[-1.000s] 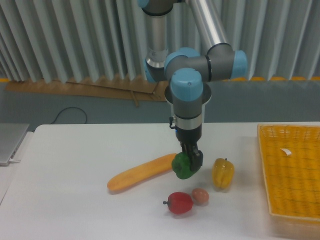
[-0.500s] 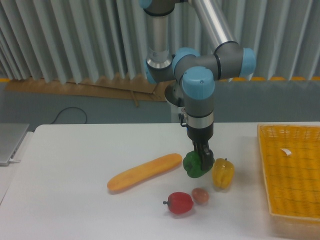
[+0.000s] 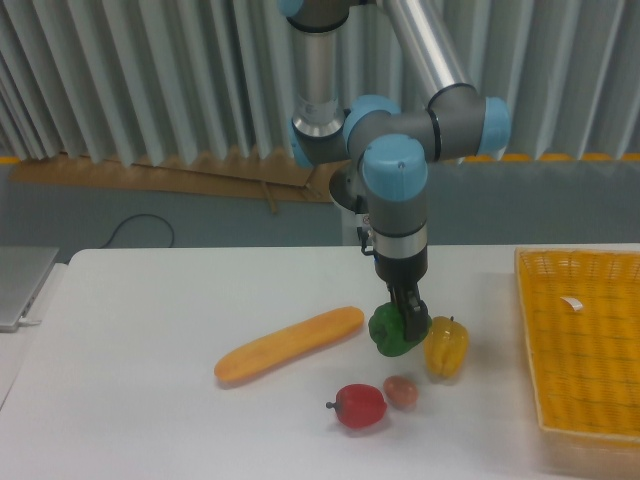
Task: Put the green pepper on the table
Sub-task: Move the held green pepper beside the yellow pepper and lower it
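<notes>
Near the middle of the table (image 3: 150, 300), the green pepper (image 3: 392, 332) was held in the gripper (image 3: 409, 322), whose dark fingers were clamped on its right side. The pepper was kept up in the air, above the white surface; how far its underside was from touching could not be told from this single view. It was held between a long orange vegetable (image 3: 290, 345) on its left and a yellow pepper (image 3: 446, 346) just beside it on the right, the yellow one appearing almost in contact with the gripper's finger. A red fruit with a stem (image 3: 359, 405) and a small brownish round fruit (image 3: 401, 391) were set nearer the camera, a little apart from the pepper. A yellow mesh basket (image 3: 585, 340) was seen well off to the right.

The placing step was judged to be still under way: the pepper had been carried to a spot above the tabletop and the lowering and release remained. For the next move, a lowering until the pepper was seated would be called for, then an opening of the jaws and a straight lift. Care would be needed on opening, since the yellow pepper could be nudged.
</notes>
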